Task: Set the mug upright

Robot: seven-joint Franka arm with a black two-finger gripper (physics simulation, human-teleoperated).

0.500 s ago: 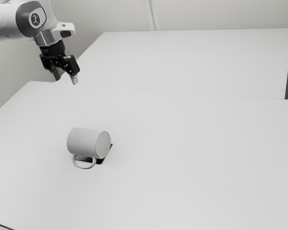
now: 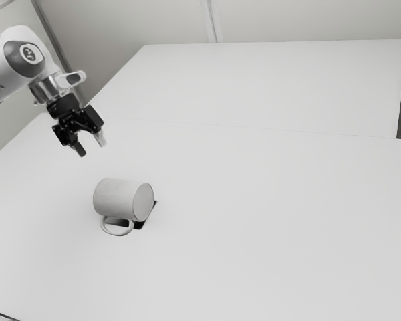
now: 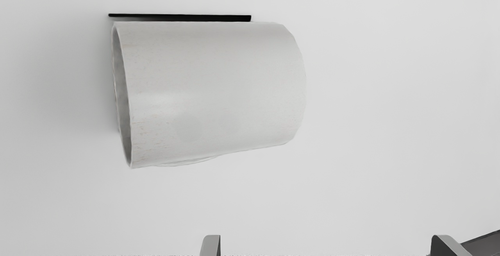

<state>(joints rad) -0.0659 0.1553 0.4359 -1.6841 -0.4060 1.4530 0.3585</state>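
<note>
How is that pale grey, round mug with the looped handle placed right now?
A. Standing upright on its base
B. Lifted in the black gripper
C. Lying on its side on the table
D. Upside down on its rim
C: the pale grey mug rests on its curved wall on the white table, its open mouth facing sideways, and the gripper hangs apart from it.

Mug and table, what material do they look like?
Mug: probably glazed ceramic, off-white, low sheen; a soft pale highlight runs along its side, with faint tan flecks near the rim. Plastic isn't ruled out.
Table: smooth, matte, near-white, no visible grain; could be laminate or painted board, the look doesn't settle which.
</note>
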